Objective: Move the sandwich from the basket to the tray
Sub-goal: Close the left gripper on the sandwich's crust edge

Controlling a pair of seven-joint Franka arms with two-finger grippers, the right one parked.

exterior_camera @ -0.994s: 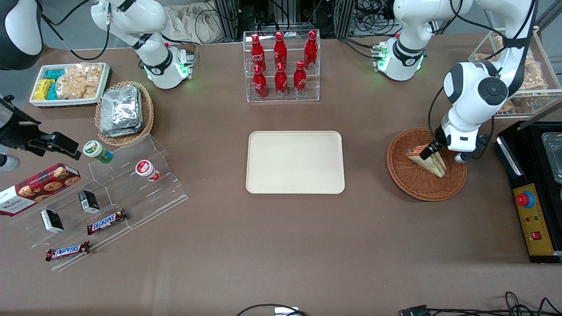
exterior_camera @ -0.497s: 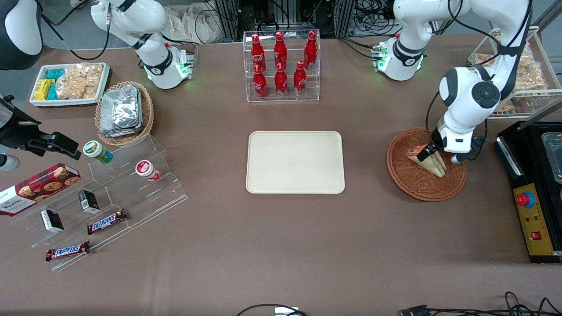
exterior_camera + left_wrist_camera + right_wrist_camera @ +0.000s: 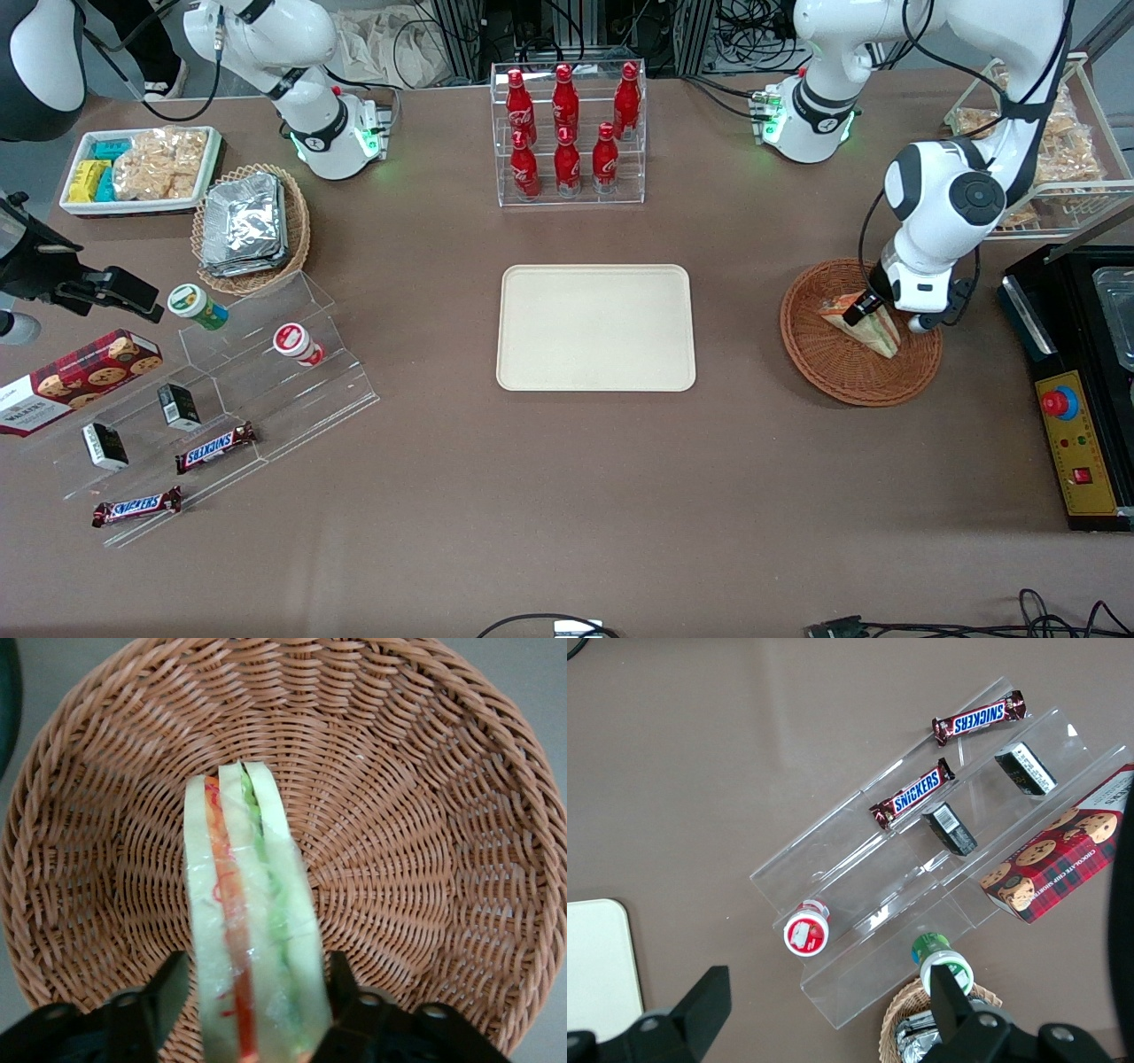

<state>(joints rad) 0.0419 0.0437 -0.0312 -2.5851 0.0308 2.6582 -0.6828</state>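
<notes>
Hidden parts: in the front view the working arm's white wrist covers the edge of the sandwich farthest from the camera and part of the basket rim; only one dark finger shows there, resting against the wedge.
Cut off: the wrist view loses the wide end of the sandwich at the frame's edge, so the contact of the fingers with the wrap cannot be told for certain.
Gripper: the gripper sits low in the basket, its two fingers spread just wide enough to stand on either face of the wedge, flanking it closely.
Sandwich: stands on edge on the weave, orange-red and green layers showing between pale bread, at lower right of centre in the front view.
Basket: reddish-brown wicker, holds only the sandwich.
Tray: cream, at frame centre, nothing on it, well apart from the basket.
Tan basket: upper left, holds stacked foil packets.
White bin: upper left corner, holds bagged snacks and blue and yellow packs.
Clear rack: top centre, holds six red bottles.
Stepped clear stand: lower left, bears two small cups, dark boxes and chocolate bars.
</notes>
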